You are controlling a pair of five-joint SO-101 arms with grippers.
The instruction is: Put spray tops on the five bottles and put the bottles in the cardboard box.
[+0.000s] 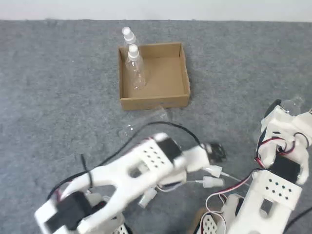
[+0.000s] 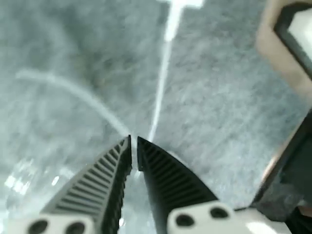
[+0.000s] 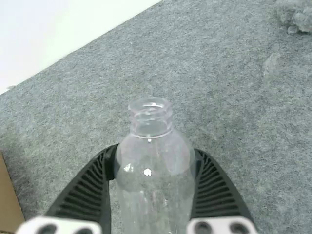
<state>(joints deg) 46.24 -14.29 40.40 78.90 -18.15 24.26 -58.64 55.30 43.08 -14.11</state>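
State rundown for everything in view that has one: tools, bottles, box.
Left tool: shut, tips beside a thin white tube.
Right tool: shut on uncapped bottle, upright.
Cardboard box: open, upright.
Front bottle: capped, standing in the box.
Rear bottle: capped; inside or behind box unclear.
Loose spray top: lying on table, unfitted.

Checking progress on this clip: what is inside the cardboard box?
One spray-topped clear bottle is in the cardboard box, along its left wall. A second capped bottle shows at the back corner; its base is covered, so inside or behind is unclear.
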